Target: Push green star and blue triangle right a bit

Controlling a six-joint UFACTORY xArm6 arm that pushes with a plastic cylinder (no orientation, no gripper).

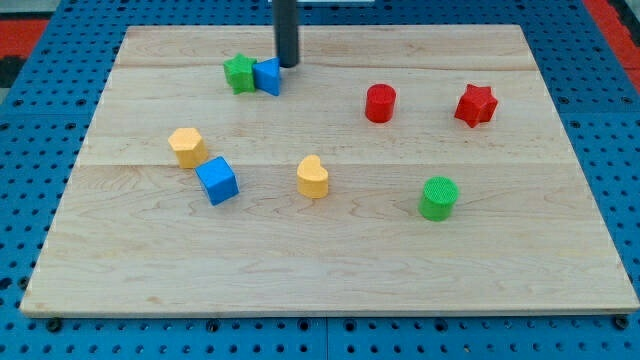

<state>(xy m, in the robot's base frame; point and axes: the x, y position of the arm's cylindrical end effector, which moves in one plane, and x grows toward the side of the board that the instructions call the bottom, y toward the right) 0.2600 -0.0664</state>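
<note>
The green star (239, 73) lies near the view's top, left of centre, on the wooden board (330, 270). The blue triangle (268, 76) sits right against its right side, touching it. My tip (288, 65) comes down from the view's top edge as a dark rod. It stands just to the right of the blue triangle and slightly above it in the view, very close to it. I cannot tell whether it touches the triangle.
A red cylinder (380, 103) and a red star (476, 105) lie to the right. A yellow hexagon-like block (187, 147), a blue cube (217, 181), a yellow heart (313, 177) and a green cylinder (438, 198) lie lower down. Blue pegboard (40, 100) surrounds the board.
</note>
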